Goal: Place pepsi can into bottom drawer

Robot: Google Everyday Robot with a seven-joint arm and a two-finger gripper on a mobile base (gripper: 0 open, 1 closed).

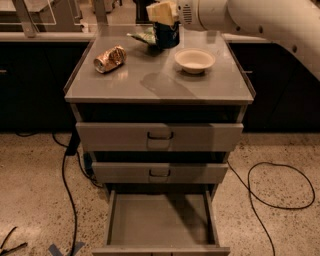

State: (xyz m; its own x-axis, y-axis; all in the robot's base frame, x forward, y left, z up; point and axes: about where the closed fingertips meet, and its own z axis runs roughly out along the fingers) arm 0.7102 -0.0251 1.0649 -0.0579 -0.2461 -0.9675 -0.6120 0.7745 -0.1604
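Note:
The pepsi can [168,35], dark blue, hangs at the back of the cabinet top [150,82], just left of the bowl. My gripper [162,13] holds it from the side, its pale fingers shut around the can's top, which they hide. The arm [260,20] reaches in from the upper right. The bottom drawer [160,220] is pulled out at the foot of the cabinet, showing a bare grey floor. The can's shadow falls on the middle of the cabinet top.
A crushed gold can [110,59] lies at the top's left. A white bowl [195,60] sits right of the pepsi can, and a green packet [141,36] lies behind it. The two upper drawers [160,137] are closed. Cables [270,187] trail on the floor.

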